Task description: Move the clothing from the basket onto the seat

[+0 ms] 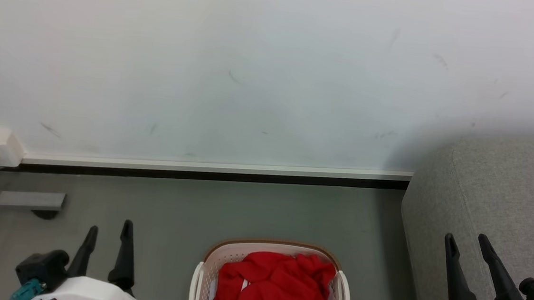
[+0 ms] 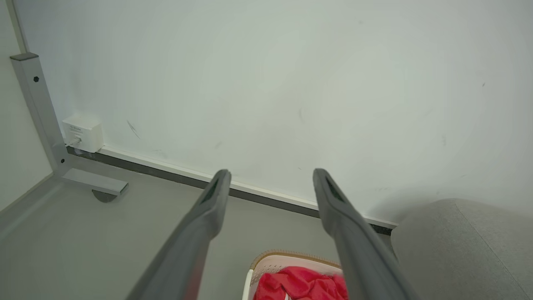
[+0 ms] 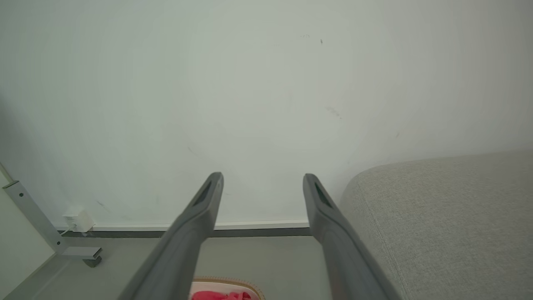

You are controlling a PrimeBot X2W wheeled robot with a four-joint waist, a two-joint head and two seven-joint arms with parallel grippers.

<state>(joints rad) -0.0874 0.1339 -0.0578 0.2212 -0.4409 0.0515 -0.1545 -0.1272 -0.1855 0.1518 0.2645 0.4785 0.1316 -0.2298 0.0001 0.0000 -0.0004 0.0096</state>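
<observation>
- We see the clothing (image 1: pixel 275 286) heaped inside the basket (image 1: pixel 269 243).
- The seat (image 1: pixel 506 197) stands just right of the basket.
- Our left gripper (image 1: pixel 111 225) and right gripper (image 1: pixel 466 236) flank the basket, fingers spread, holding nothing.

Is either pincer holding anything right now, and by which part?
Nothing is held. The left pincer and right pincer are both open and empty; the clothing lies in the basket.

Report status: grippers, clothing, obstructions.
Left gripper and right gripper open, empty. Bright red fabric clothing in cream perforated plastic basket. Light grey upholstered sofa right of basket, strip of grey floor between.
</observation>
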